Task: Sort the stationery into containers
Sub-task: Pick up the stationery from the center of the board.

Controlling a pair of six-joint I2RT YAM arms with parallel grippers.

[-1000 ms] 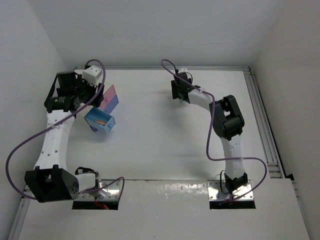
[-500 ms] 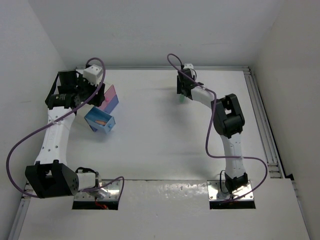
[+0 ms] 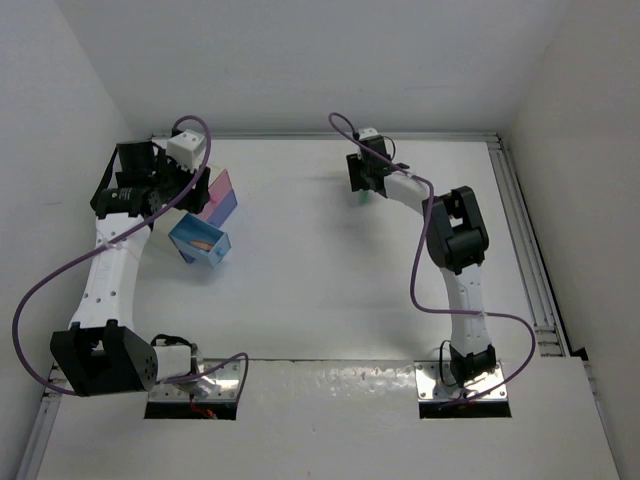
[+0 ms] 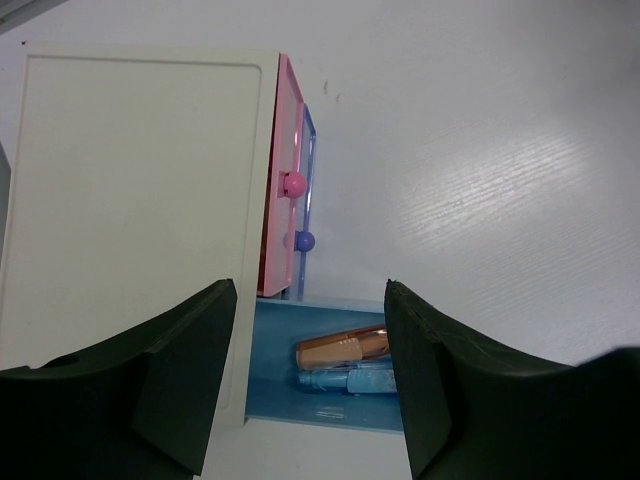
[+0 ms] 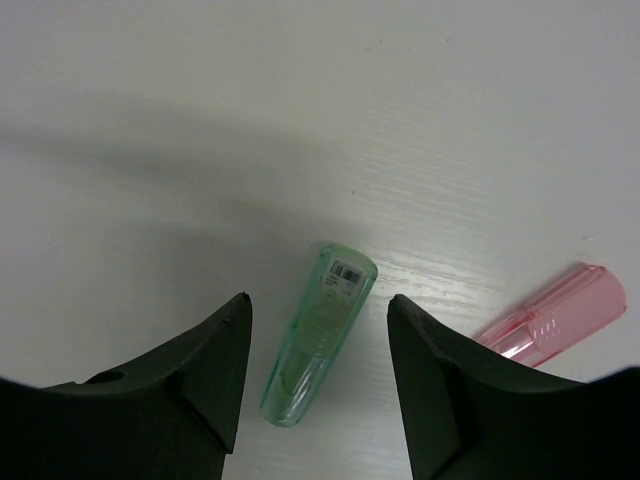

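Note:
In the right wrist view a stubby green marker piece (image 5: pixel 320 335) lies flat on the white table. My right gripper (image 5: pixel 318 300) is open above it, a finger on each side with gaps, not touching. A pink piece (image 5: pixel 550 320) lies to its right. From above, the right gripper (image 3: pixel 360 186) hangs at the far middle over the green piece (image 3: pixel 362 198). My left gripper (image 4: pixel 308 290) is open and empty above the blue container (image 4: pixel 275 400), which holds an orange piece (image 4: pixel 345 349) and a light-blue piece (image 4: pixel 345 382). The pink container (image 4: pixel 280 200) stands beside it, and the left gripper (image 3: pixel 197 188) sits above both.
A white flat panel (image 4: pixel 130 200) lies against the pink container, and a pink knob (image 4: pixel 294 185) and a blue knob (image 4: pixel 305 240) stick out beside it. White walls close the table on the left, back and right. A metal rail (image 3: pixel 525 240) runs along the right edge.
My right gripper has shifted slightly toward the back of the table over the green piece. The left arm's elbow has moved a little; the containers have not moved.

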